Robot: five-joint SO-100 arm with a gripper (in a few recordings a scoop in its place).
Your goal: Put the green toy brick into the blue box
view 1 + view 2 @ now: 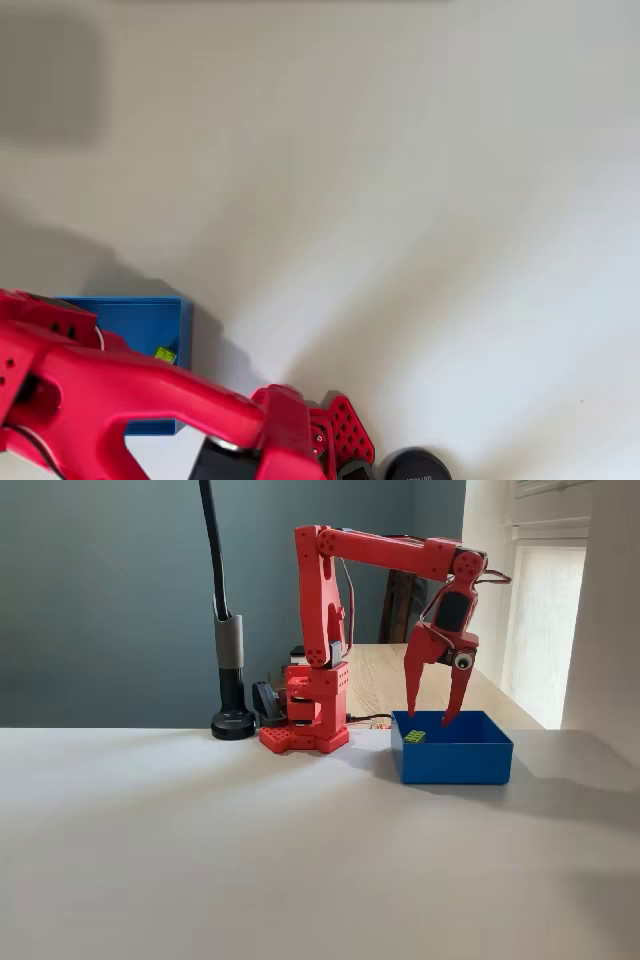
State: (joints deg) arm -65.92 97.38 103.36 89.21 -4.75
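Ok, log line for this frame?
gripper: open, above box | brick: inside box, released | arm: over box | task: looks done

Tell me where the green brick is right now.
The brick lies inside the blue box, near its left wall in the fixed view, just below the open gripper.
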